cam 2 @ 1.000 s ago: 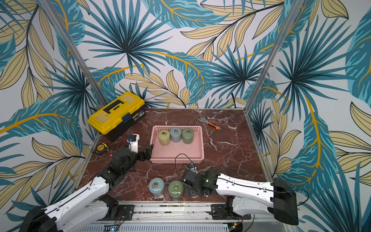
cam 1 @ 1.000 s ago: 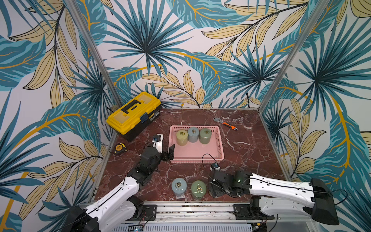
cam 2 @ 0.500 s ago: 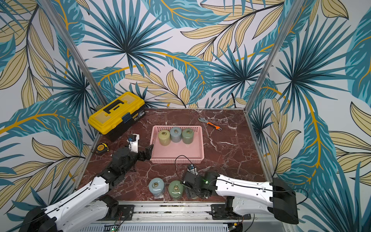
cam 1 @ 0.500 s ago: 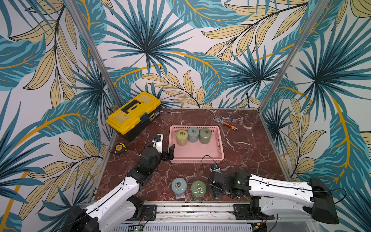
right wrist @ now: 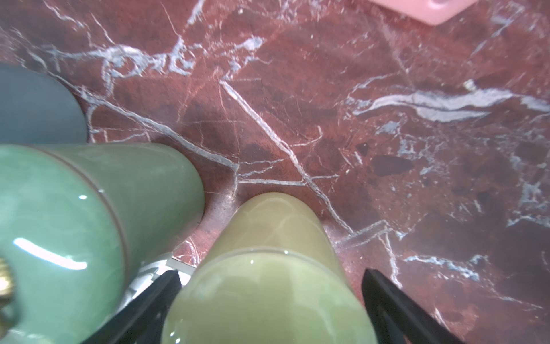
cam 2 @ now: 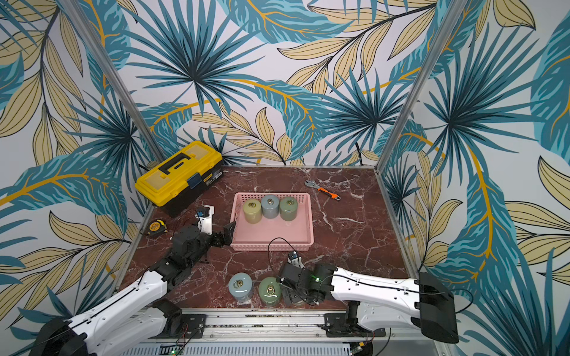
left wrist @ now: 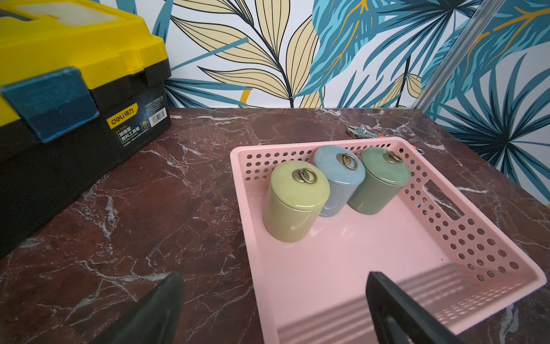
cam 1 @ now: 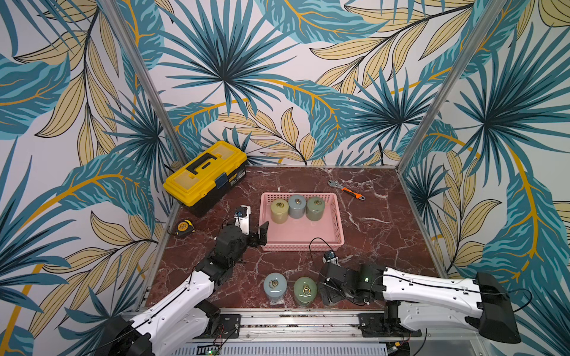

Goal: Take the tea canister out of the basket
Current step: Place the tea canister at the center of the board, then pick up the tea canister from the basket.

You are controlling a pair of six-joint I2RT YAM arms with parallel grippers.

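The pink basket (cam 1: 339, 222) (cam 2: 310, 222) (left wrist: 238, 184) sits mid-table. Along its far side stand a yellow-green tea canister (cam 1: 279, 210) (left wrist: 297, 202), a blue-grey one (cam 1: 297, 206) (left wrist: 339, 181) and a green one (cam 1: 315, 208) (left wrist: 378, 184). My left gripper (cam 1: 257, 239) (left wrist: 275, 278) is open at the basket's near left corner, straddling the rim. At the table front stand a blue-grey canister (cam 1: 274, 286) (right wrist: 35, 110) and a green one (cam 1: 304, 291) (right wrist: 89, 202). Beside them my right gripper (cam 1: 327, 292) (right wrist: 272, 277) is open, its fingers either side of another yellow-green canister (right wrist: 276, 232) standing on the marble.
A yellow toolbox (cam 1: 205, 174) (left wrist: 59, 89) stands at the back left. A tape measure (cam 1: 184, 226) lies by the left edge and an orange-handled wrench (cam 1: 347, 189) lies behind the basket. Patterned walls close in three sides.
My right gripper has shifted slightly left and toward the table front, close to the green canister. The left arm and the basket have not moved.
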